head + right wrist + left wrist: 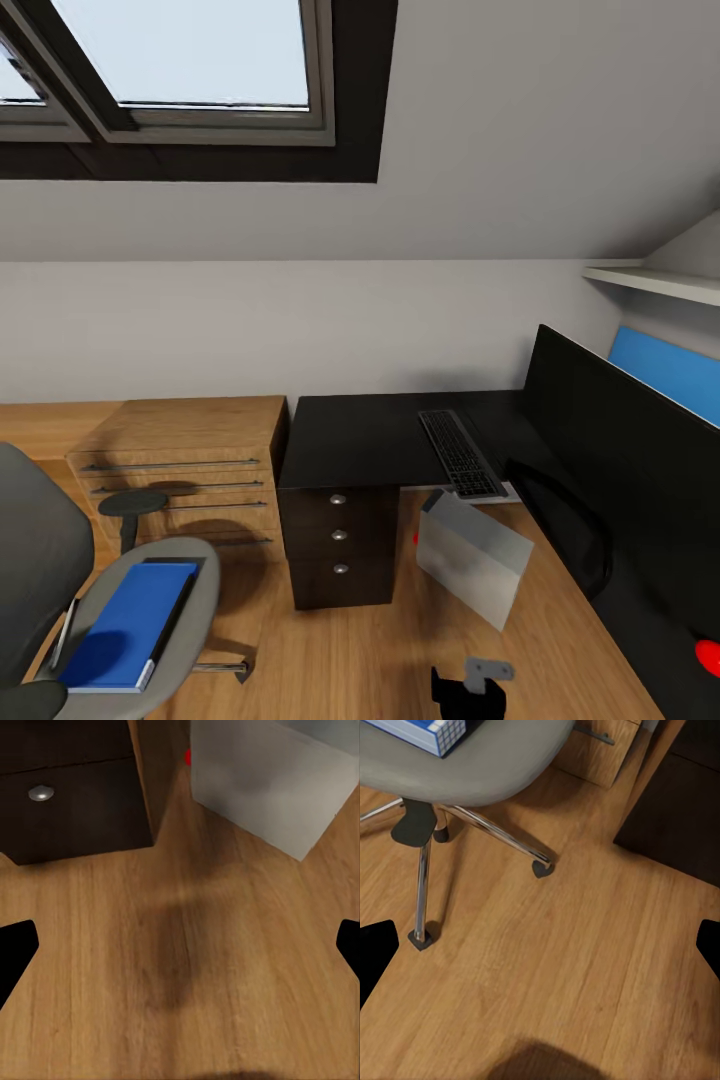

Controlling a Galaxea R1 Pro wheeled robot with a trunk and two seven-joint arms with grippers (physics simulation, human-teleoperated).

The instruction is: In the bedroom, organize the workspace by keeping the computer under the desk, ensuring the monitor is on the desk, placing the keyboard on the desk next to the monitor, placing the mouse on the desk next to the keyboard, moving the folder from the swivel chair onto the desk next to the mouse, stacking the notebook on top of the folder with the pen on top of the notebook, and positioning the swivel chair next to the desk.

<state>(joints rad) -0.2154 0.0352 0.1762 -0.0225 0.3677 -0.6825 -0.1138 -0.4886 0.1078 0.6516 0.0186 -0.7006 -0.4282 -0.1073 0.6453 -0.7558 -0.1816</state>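
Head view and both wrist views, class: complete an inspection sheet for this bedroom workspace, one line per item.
Surface: black desk, mostly bare.
Job's things: keyboard on desk; blue folder on swivel chair; grey computer on floor beneath the desk edge.
Clutter: red round object at right; another red object by the computer.
Grippers: left gripper open, empty, over floor; right gripper open, empty, over floor.
Cables: nothing seen.
Surroundings: wooden drawer unit, skylight window, wall shelf.
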